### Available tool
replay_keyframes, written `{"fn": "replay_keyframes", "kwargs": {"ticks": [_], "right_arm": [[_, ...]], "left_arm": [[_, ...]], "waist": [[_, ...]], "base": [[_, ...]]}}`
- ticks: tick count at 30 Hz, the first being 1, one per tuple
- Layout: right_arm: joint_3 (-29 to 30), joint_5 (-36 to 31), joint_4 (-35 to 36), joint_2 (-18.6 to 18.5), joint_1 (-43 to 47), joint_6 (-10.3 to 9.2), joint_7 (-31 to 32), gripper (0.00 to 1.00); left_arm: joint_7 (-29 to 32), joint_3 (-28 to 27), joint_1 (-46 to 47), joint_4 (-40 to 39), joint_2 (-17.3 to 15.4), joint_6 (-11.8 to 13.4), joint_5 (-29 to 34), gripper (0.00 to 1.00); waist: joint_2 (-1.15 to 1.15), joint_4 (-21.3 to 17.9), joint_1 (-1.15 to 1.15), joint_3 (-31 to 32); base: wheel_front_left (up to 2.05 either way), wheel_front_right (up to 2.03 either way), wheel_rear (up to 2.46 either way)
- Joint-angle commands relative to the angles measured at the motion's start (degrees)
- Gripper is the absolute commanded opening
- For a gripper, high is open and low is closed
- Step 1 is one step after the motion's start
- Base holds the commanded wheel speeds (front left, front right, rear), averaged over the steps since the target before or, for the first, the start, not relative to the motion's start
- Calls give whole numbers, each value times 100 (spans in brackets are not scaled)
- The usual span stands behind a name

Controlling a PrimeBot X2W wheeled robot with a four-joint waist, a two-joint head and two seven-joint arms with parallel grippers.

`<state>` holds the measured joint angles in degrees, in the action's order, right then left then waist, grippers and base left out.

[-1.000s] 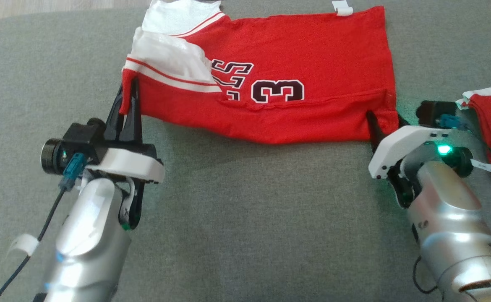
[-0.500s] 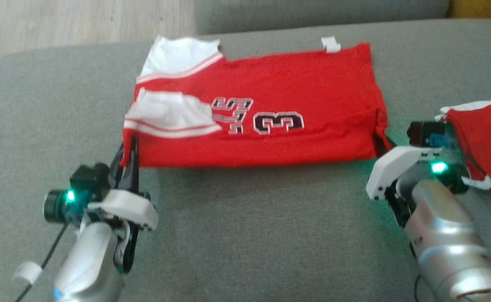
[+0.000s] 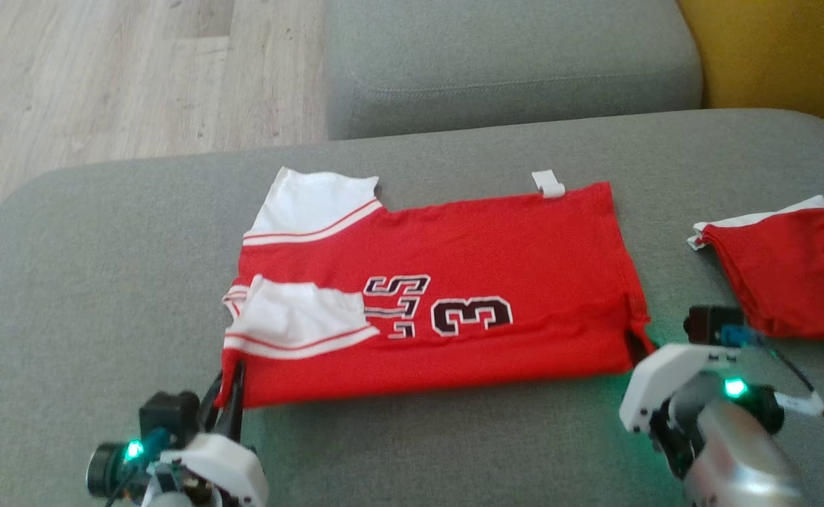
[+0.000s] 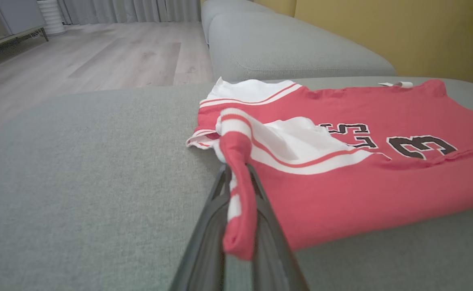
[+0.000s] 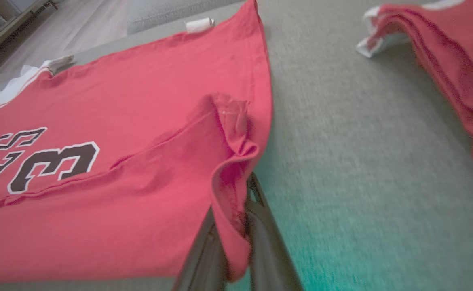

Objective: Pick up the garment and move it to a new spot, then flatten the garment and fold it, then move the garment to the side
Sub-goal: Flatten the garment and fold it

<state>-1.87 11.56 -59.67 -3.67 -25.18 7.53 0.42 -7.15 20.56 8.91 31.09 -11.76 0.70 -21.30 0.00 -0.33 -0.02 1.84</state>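
A red jersey (image 3: 454,282) with white sleeves and a dark "3" lies folded lengthwise on the grey couch cushion (image 3: 419,451). My left gripper (image 3: 231,384) is shut on its near left corner, where red and white striped cloth (image 4: 236,194) is pinched between the fingers. My right gripper (image 3: 639,345) is shut on the near right corner, and a bunched red hem (image 5: 232,190) sits between those fingers. The jersey (image 5: 119,141) rests flat apart from the two lifted corners.
A second folded red garment (image 3: 785,274) lies on the cushion to the right, close to my right arm. Behind the jersey rises another grey couch cushion (image 3: 510,63). Wooden floor (image 3: 102,77) shows at the upper left, a yellow wall (image 3: 785,49) at the upper right.
The head camera has tilted up, so the whole scene sits lower in the picture. The sagging near edge of the jersey has settled flat onto the cushion; my left gripper keeps its grip, and my right gripper has closed on its corner.
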Motion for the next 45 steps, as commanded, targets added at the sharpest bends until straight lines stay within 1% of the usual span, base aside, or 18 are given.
{"fn": "replay_keyframes", "kwargs": {"ticks": [1,2,6,9,10,14,20,21,22,23,24,25,29,34,37,41,43,45], "right_arm": [[-132,55,341,-1,33,-4,40,0],[-132,55,341,-1,33,-4,40,0],[-5,146,1055,9,607,-4,313,0],[211,142,1728,27,1016,-4,555,0],[337,139,2197,45,1273,-4,751,0],[457,119,3031,70,1691,-4,1141,0],[573,221,3744,78,2041,-4,1354,0],[563,251,3809,78,2068,-4,1348,44],[576,288,3869,78,2091,-4,1307,100],[597,329,3912,78,2106,-4,1255,100],[589,335,3946,78,2115,-4,1210,100],[585,323,3978,78,2124,-4,1155,100],[636,416,4102,79,2117,-4,838,100],[368,545,4585,79,2043,-4,17,100],[192,436,4834,79,2039,-4,-467,100],[-15,483,4911,79,2083,-4,-881,100],[-61,503,4898,79,2073,-4,-988,100],[-92,529,4899,79,2010,-4,-1057,100]], "left_arm": [[28,-191,124,-228,-183,82,-59,0],[28,-191,124,-228,-183,82,-59,0],[188,-188,-198,-452,-248,136,-133,0],[236,-232,-350,-650,-285,209,-188,0],[292,-236,-424,-775,-291,254,-212,0],[483,-164,-489,-925,-307,267,-228,0],[671,-48,-450,-946,-328,326,-162,0],[683,-42,-433,-933,-329,342,-155,0],[686,-39,-415,-918,-330,357,-149,5],[678,-45,-399,-899,-329,379,-147,38],[648,-57,-381,-885,-324,409,-141,90],[595,-73,-362,-875,-314,441,-136,100],[321,-126,-284,-922,-252,520,-132,100],[-377,-191,-129,-1179,-221,507,-50,100],[-685,-309,-41,-1456,-163,492,-15,100],[-778,-568,-22,-2061,16,453,93,100],[-781,-692,-49,-2355,100,372,212,100],[-783,-627,26,-2327,48,183,364,100]], "waist": [[0,-30,2,36],[0,-30,2,36],[0,-83,2,80],[0,-133,2,80],[0,-165,2,69],[0,-217,2,26],[0,-246,2,-32],[0,-251,2,-42],[0,-256,2,-52],[0,-262,2,-62],[0,-266,2,-68],[0,-272,2,-72],[0,-294,2,-85],[0,-302,2,-116],[0,-311,2,-148],[0,-359,2,-215],[0,-398,2,-292],[0,-435,2,-420]], "base": [[0,0,0],[0,0,0],[0,0,0],[0,0,0],[0,0,0],[0,0,0],[0,0,0],[0,0,0],[0,0,0],[0,0,0],[0,0,0],[0,0,0],[0,0,0],[0,0,0],[0,0,0],[0,0,0],[0,0,0],[0,0,0]]}}
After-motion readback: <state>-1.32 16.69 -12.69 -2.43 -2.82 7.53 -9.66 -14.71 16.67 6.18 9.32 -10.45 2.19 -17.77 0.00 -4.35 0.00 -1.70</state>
